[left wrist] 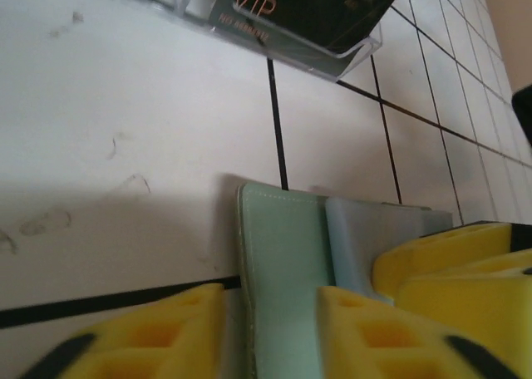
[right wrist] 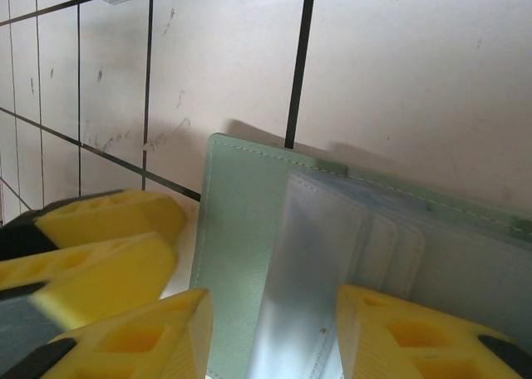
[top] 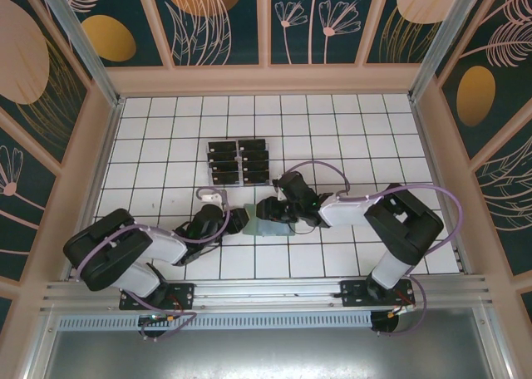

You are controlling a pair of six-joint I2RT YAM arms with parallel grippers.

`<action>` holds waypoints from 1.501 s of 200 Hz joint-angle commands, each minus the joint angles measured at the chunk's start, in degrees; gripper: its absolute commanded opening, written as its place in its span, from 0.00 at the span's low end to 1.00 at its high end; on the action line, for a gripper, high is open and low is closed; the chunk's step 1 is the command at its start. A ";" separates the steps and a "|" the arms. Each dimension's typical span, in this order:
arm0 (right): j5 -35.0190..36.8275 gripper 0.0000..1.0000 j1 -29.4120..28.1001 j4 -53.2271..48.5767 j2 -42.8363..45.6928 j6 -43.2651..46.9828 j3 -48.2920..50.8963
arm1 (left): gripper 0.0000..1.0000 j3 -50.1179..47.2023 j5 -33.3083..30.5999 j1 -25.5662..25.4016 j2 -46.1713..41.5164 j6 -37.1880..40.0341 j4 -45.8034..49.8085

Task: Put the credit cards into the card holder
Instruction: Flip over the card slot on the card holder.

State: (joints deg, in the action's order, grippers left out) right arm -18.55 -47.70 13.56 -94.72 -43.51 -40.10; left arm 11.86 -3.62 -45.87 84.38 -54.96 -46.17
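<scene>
The grey-green card holder (top: 270,227) lies open on the white tiles between my two grippers. In the left wrist view its green cover (left wrist: 283,246) runs between the yellow fingers of my left gripper (left wrist: 270,300), whose jaws stand apart, open and not pinching it. In the right wrist view the cover (right wrist: 237,221) and its clear inner sleeves (right wrist: 316,254) lie between the parted jaws of my right gripper (right wrist: 274,304), which is open. The black credit cards (top: 238,161) stand in a clear rack behind the holder; one card marked VIP (left wrist: 316,5) shows close by.
The clear plastic slotted rack (left wrist: 349,59) sits just beyond the holder. My two grippers (top: 245,219) (top: 287,215) nearly touch over the holder. Wooden walls ring the tiled floor (top: 374,130), which has free room on the right and at the back.
</scene>
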 commanded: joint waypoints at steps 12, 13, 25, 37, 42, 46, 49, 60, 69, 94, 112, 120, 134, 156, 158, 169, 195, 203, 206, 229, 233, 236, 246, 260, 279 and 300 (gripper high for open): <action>-0.26 0.43 -0.80 -0.20 -1.25 -0.55 -2.12 | 0.62 -0.95 -6.36 -0.01 -4.24 -1.25 5.40; -0.22 0.43 -0.80 -0.24 -1.26 -0.54 -2.15 | 0.63 -0.96 -6.47 -0.01 -4.36 -1.32 5.49; -0.18 0.43 -0.99 -0.53 -1.55 -0.60 -2.57 | 0.69 -1.35 -8.09 -0.01 -6.00 -1.86 6.46; -0.09 0.43 -1.16 -0.89 -1.90 -0.61 -3.12 | 0.71 -1.85 -9.59 -0.01 -7.62 -2.55 7.22; -0.09 0.43 -1.27 -1.05 -2.00 -0.61 -3.42 | 0.72 -2.19 -10.08 0.00 -8.24 -2.75 7.44; -0.04 0.43 -1.34 -1.22 -2.12 -0.51 -3.67 | 0.73 -2.38 -10.52 0.05 -8.84 -2.90 7.62; 0.00 0.43 -1.48 -1.32 -2.23 -0.45 -3.86 | 0.74 -2.53 -10.72 0.00 -9.27 -3.07 7.74; 0.09 0.43 -1.69 -1.84 -2.73 -0.45 -4.53 | 0.74 -3.15 -11.63 -0.01 -10.81 -3.38 8.23; 0.09 0.43 -2.00 -2.09 -3.03 -0.47 -5.03 | 0.74 -3.62 -12.15 0.03 -12.10 -3.48 8.62; 0.18 0.43 -2.72 -2.87 -4.50 -0.36 -6.96 | 0.75 -4.69 -13.21 0.04 -15.39 -3.67 9.60; 0.09 0.43 -3.55 -3.52 -5.97 -0.32 -8.92 | 0.75 -5.43 -13.76 -0.01 -17.14 -3.87 10.13; 0.00 0.43 -3.94 -3.92 -6.70 -0.24 -9.87 | 0.75 -5.79 -13.74 0.02 -17.76 -3.85 10.14; -0.09 0.43 -4.82 -4.79 -7.98 -0.05 -11.86 | 0.75 -6.34 -13.91 -0.01 -18.81 -4.06 10.48; -0.09 0.43 -6.44 -6.44 -9.51 0.30 -15.22 | 0.75 -7.26 -14.41 -0.01 -20.74 -4.37 11.09; -0.02 0.43 -6.66 -6.66 -9.63 0.32 -15.61 | 0.75 -7.28 -14.47 -0.01 -20.99 -4.48 11.26; 0.15 0.43 -7.53 -8.06 -10.22 0.69 -17.64 | 0.75 -7.71 -15.53 -0.01 -23.03 -4.85 12.63; 0.79 0.43 -10.66 -11.34 -11.17 1.58 -22.23 | 0.78 -8.95 -21.01 -0.01 -31.70 -6.48 19.84; 0.80 0.43 -11.64 -11.99 -11.28 1.76 -23.29 | 0.78 -9.25 -23.13 -0.01 -35.44 -7.25 22.99; 0.79 0.43 -11.96 -12.20 -11.28 1.82 -23.67 | 0.79 -9.49 -23.82 -0.01 -36.95 -7.46 24.17; 0.54 0.43 -14.07 -13.05 -10.60 2.38 -25.66 | 0.81 -10.61 -28.10 0.00 -47.94 -8.41 31.92; 0.61 0.43 -14.29 -13.22 -10.32 2.50 -25.88 | 0.82 -10.75 -28.47 0.01 -49.54 -8.28 32.95; 0.66 0.43 -14.44 -13.30 -10.13 2.54 -26.03 | 0.82 -10.87 -28.73 -0.01 -50.80 -8.17 33.71; 0.87 0.43 -14.89 -13.31 -9.10 2.79 -26.04 | 0.83 -11.16 -29.27 0.00 -53.85 -8.15 35.85; 1.85 0.43 -14.97 -13.07 -7.07 2.71 -25.25 | 0.84 -11.54 -29.48 -0.01 -56.50 -8.24 37.77; 3.73 0.43 -14.56 -13.28 -4.25 3.14 -23.89 | 0.85 -11.76 -28.80 -0.01 -56.71 -8.37 38.07; 5.29 0.43 -12.66 -13.98 -2.25 3.82 -22.12 | 0.85 -11.60 -27.53 0.02 -53.87 -8.37 35.75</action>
State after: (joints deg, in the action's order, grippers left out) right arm -15.92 -62.28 0.08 -101.30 -41.65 -63.72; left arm 1.19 -31.51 -45.76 28.21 -63.33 -12.10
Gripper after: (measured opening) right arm 0.430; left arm 0.848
